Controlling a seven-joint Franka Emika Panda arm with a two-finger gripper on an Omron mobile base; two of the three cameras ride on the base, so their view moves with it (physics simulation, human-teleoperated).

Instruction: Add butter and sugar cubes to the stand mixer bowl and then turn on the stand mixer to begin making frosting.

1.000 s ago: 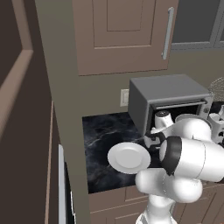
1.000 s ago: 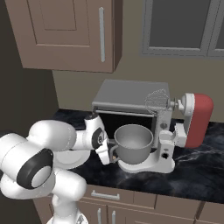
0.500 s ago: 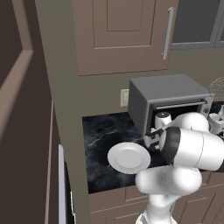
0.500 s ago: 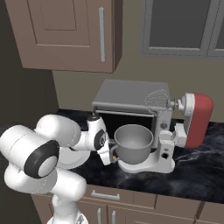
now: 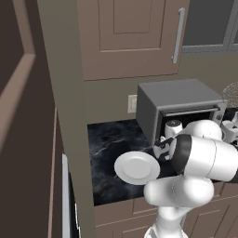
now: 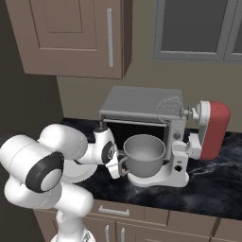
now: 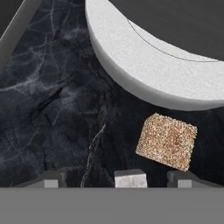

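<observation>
Open dark counter (image 7: 52, 109) lies from 9 to 11 o'clock; mixer base (image 7: 144, 65) blocks 12; brown sugar cube (image 7: 166, 141) sits at 2 o'clock.

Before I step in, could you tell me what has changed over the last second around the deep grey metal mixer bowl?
Only the white arm moved: its elbow rose slightly. The gripper stayed low by the deep grey metal mixer bowl, jaws open around the whitish sugar cube; nothing was taken or released. The bowl, red-headed stand mixer and flat white plate stayed put.
</observation>
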